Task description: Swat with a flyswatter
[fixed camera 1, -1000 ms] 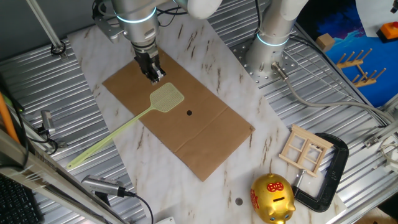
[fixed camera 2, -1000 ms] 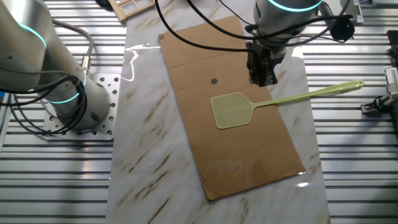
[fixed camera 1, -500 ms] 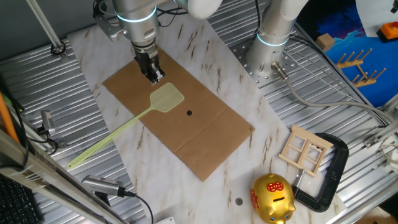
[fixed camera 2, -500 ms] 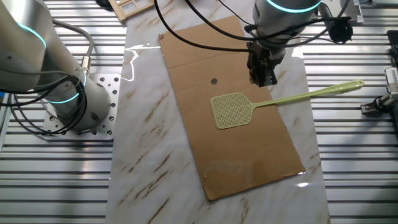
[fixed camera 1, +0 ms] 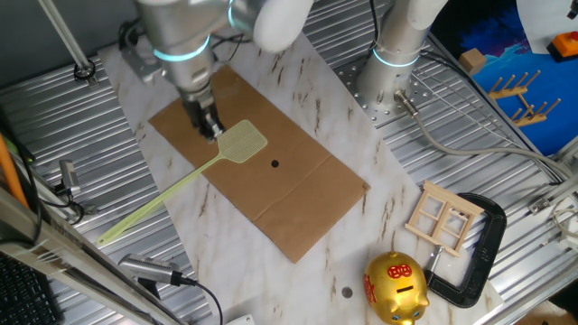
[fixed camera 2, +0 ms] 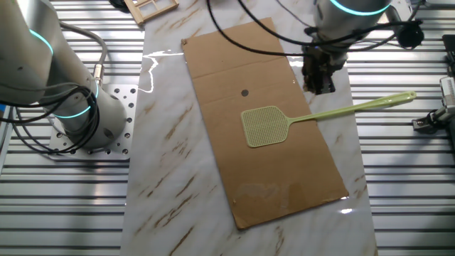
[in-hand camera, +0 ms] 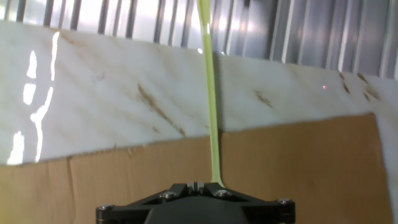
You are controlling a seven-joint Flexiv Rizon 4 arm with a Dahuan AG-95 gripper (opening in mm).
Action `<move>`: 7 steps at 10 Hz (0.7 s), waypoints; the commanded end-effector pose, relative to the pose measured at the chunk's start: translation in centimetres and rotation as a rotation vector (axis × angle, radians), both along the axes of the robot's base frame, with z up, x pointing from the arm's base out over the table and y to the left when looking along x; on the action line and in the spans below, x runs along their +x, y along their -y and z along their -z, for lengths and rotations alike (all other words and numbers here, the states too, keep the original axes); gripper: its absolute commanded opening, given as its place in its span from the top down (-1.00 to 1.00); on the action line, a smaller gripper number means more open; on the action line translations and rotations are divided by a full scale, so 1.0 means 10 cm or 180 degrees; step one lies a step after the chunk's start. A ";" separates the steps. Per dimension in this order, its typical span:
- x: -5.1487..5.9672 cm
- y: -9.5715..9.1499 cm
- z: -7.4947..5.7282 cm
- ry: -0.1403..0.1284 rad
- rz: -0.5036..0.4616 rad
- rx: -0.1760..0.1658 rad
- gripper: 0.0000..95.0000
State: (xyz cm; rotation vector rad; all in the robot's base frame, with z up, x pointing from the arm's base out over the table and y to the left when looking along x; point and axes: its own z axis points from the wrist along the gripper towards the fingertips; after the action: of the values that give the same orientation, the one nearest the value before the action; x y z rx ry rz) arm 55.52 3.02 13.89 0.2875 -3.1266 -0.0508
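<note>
The pale yellow-green flyswatter (fixed camera 1: 242,141) lies flat on the brown sheet (fixed camera 1: 298,203). Its mesh head is on the sheet and its long handle runs off over the marble to the metal table. It also shows in the other fixed view (fixed camera 2: 264,126). My gripper (fixed camera 1: 209,127) hangs just beside the head, over the start of the handle, and it also shows in the other fixed view (fixed camera 2: 320,84). Its fingers are closed together and hold nothing. In the hand view the handle (in-hand camera: 210,112) runs straight away from the shut fingertips (in-hand camera: 190,185) across the sheet (in-hand camera: 311,168).
A small dark spot (fixed camera 1: 275,164) sits on the sheet near the head. A gold piggy bank (fixed camera 1: 395,287), a black clamp (fixed camera 1: 476,248) and a wooden frame (fixed camera 1: 442,217) lie at the front right. A second arm's base (fixed camera 1: 393,63) stands behind.
My gripper has moved off the sheet's middle edge toward the handle side of the flyswatter. The flyswatter has not moved.
</note>
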 end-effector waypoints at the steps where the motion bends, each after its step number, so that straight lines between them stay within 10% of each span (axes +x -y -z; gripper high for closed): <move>1: 0.11 -0.04 0.10 0.0005 -0.0007 -0.0003 1.00; 7: 0.58 0.36 0.70 0.0020 -0.0155 0.0137 1.00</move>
State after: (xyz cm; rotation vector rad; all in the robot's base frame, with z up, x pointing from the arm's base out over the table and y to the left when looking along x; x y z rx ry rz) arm 61.55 -0.66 6.72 0.3666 -3.1267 -0.1187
